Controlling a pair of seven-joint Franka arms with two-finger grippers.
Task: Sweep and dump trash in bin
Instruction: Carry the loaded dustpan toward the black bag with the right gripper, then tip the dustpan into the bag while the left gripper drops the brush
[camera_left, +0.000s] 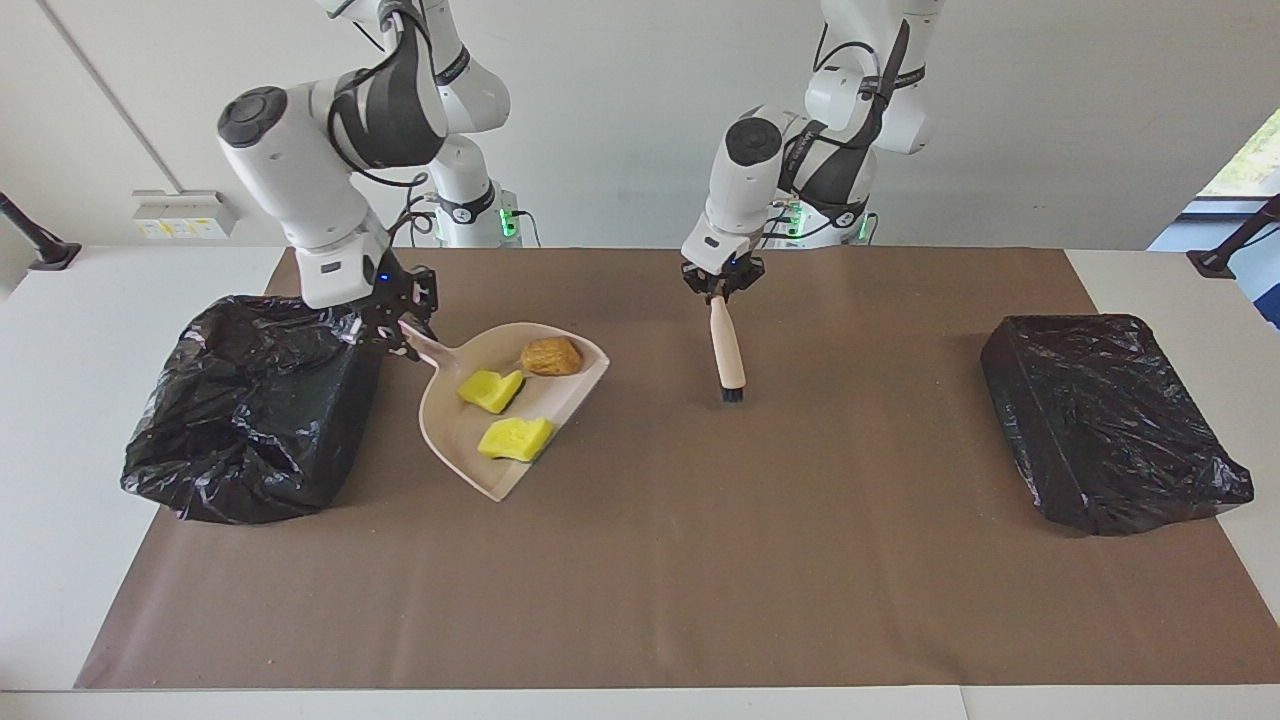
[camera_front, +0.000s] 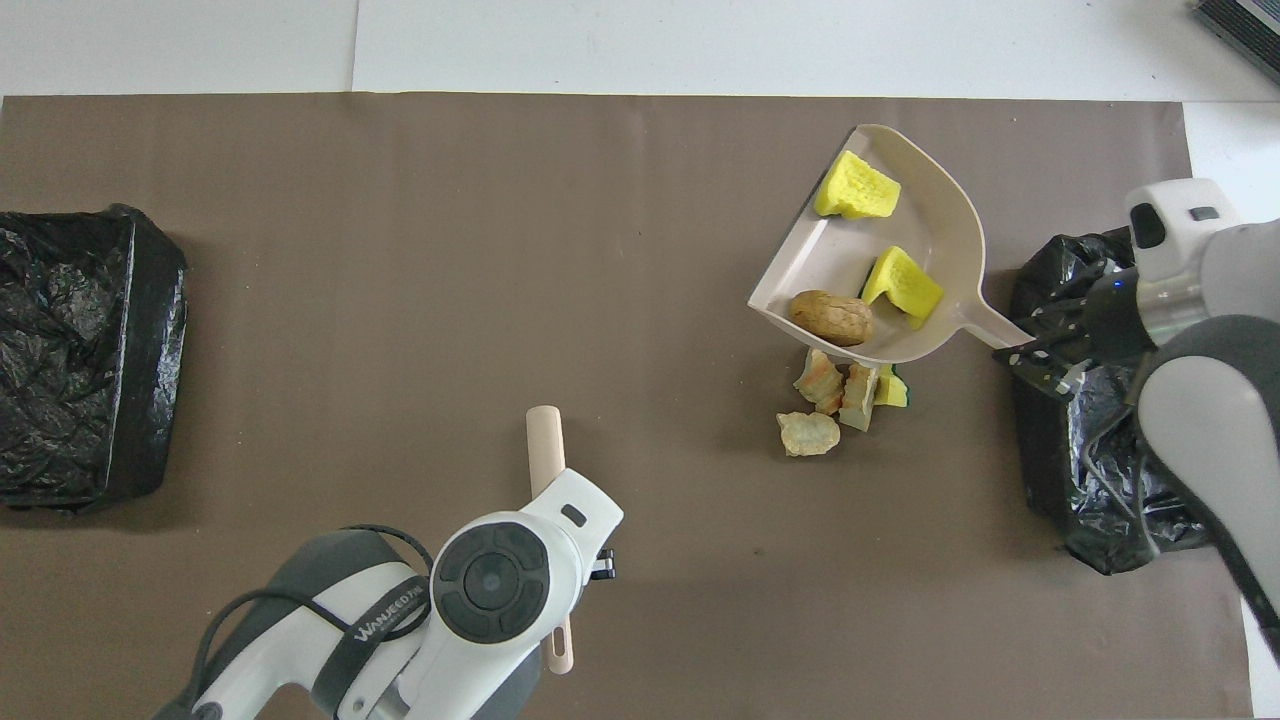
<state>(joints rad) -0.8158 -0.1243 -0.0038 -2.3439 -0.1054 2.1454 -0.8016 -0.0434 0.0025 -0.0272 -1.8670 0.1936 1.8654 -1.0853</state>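
Up in the air, the pale dustpan (camera_left: 505, 420) carries three pieces of trash: two bright yellow foam chunks (camera_left: 490, 390) and one tan-brown bread-like lump (camera_left: 551, 356) near a corner of its mouth. The right gripper (camera_left: 405, 325) is clamped on the pan's handle, holding it beside the open black bin bag (camera_left: 250, 405) at the right arm's end of the table, the pan's mouth turned away from the bag.

From above, four more pieces (camera_front: 840, 395) lie in a tight cluster on the brown mat (camera_front: 500, 250), just nearer to the robots than the raised pan: ridged tan lumps and one yellow chunk half tucked under the pan's edge. In the facing view the pan covers this cluster completely.

The right arm leans out high over the bag's rim, its wrist cut off at the overhead picture's edge. The left gripper (camera_left: 722, 290) is closed tight on the wooden handle of the brush (camera_left: 728, 350), which hangs bristles down over the middle of the mat. A second black bag (camera_left: 1105, 420) sits at the left arm's end.
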